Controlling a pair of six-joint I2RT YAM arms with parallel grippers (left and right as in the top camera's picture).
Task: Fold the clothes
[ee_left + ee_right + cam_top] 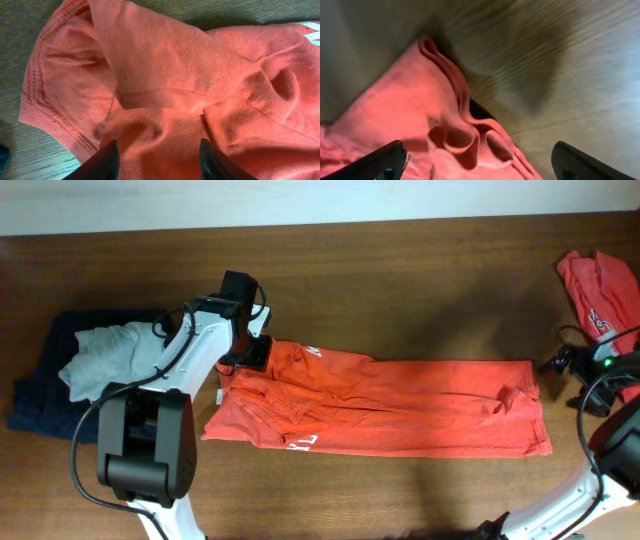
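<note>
One of the clothes, an orange-red T-shirt (400, 408) with white print, lies folded into a long strip across the middle of the table. My left gripper (252, 355) is down on its left end. In the left wrist view the fingers (107, 161) stand partly apart, with rumpled orange cloth (165, 75) between and under them. My right gripper (557, 364) hovers just off the shirt's right end, wide open. Beneath it is a puckered corner of the shirt (420, 110), and nothing is held. A second orange-red shirt (598, 288) lies bunched at the far right.
A pile of dark navy and grey garments (85, 370) sits at the left edge, next to the left arm's base. Bare wooden table (400, 280) stretches behind the shirt, and a narrower strip runs in front of it.
</note>
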